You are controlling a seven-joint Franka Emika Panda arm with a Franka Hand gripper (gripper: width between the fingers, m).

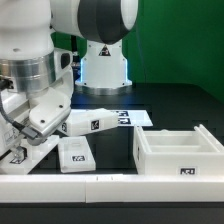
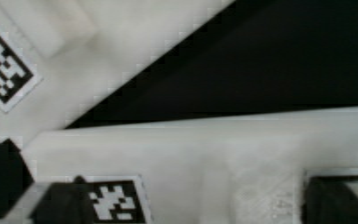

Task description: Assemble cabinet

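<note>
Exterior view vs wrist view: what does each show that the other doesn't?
Exterior view only: the robot base and the open box-shaped cabinet body at the exterior view's right. Wrist view only: a tag up close on a white panel. Both: the gripper, and tagged white panels on the black table.

There is one robot arm in the room. I count three white cabinet pieces in plain sight: one open box, one long panel and one small panel. Each shows at least one black-and-white tag. A possible fourth piece under the arm is too hidden to count. There is one marker board, where I can make out two tags, and one long white rail. From the wrist, three tags show, one cut off at the edge.
</note>
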